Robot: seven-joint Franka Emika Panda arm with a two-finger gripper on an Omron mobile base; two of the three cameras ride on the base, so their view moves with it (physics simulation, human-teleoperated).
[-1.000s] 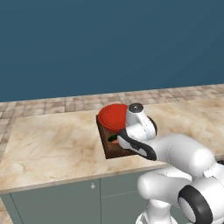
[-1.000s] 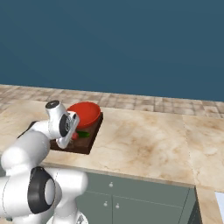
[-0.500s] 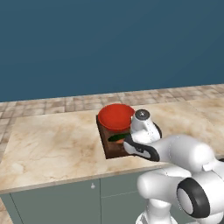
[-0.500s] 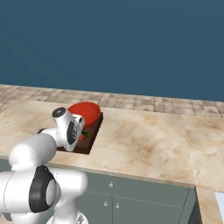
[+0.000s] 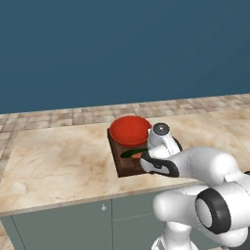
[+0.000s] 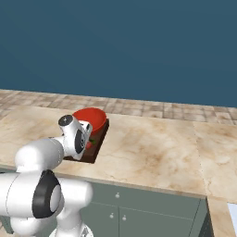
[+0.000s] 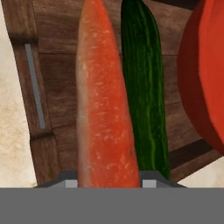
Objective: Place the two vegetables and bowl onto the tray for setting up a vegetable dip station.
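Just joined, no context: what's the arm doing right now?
It is setting up a veggie dip tray. The gripper holds the carrot between its fingers, over the wooden tray on the marble counter. The cucumber already lies on the tray beside the carrot, and the red bowl sits at the tray's far end. The carrot is not yet released.

Two rear flanks, one close overhead

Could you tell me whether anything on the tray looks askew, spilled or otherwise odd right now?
Nothing stands out. The red bowl sits at the far end of the wooden tray, and the cucumber lies on the tray boards beside it. The carrot lies alongside the cucumber, between the fingers. Nothing looks spilled or damaged.
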